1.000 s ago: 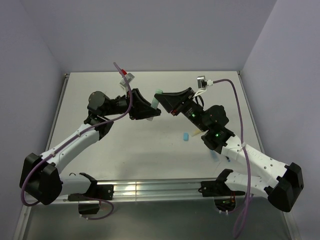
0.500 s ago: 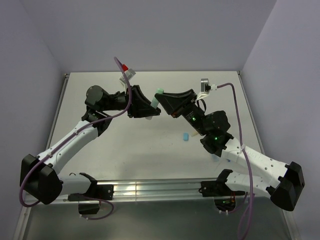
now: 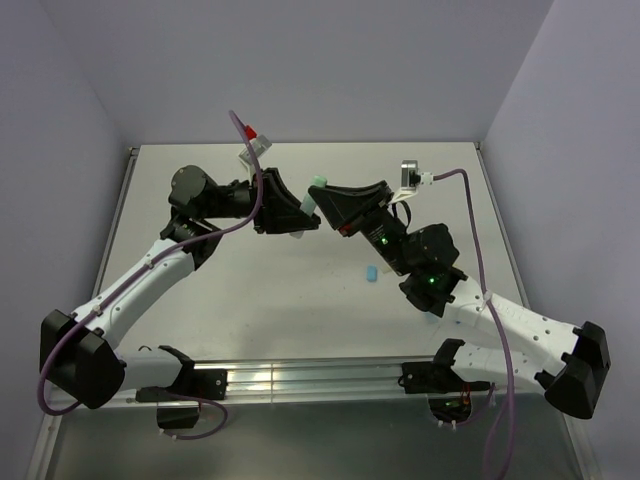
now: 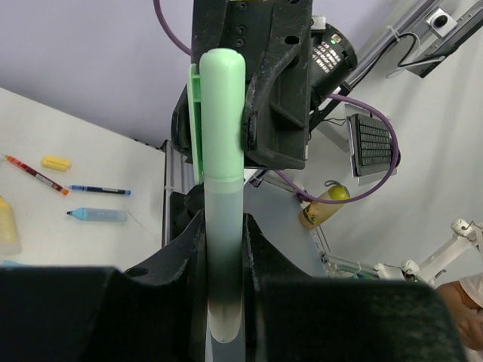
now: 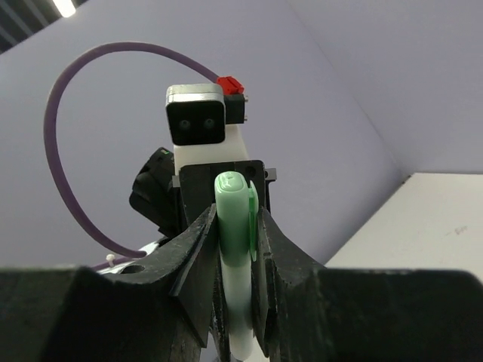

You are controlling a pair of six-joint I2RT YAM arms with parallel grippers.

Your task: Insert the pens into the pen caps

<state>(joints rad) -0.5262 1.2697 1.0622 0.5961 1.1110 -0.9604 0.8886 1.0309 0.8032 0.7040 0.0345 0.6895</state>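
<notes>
Over the grey table (image 3: 280,290), clamped the green marker (image 4: 224,196) in the left gripper (image 4: 224,234), pinched its green cap (image 4: 221,98), apparently seated, in the right gripper (image 5: 238,219) straight ahead; left unpaired, off leftward, the light blue marker (image 4: 98,215) and yellow cap (image 4: 56,162).

a: how's the light?
b: bright, even, from above; a ceiling strip (image 5: 64,7) glows in the right wrist view. shadows on the table (image 3: 300,300) are faint and soft.
a: sharp?
b: overhead, yes. up close the fingers (image 4: 189,256) blur dark, while the green marker (image 4: 223,136) stays fairly crisp.
</notes>
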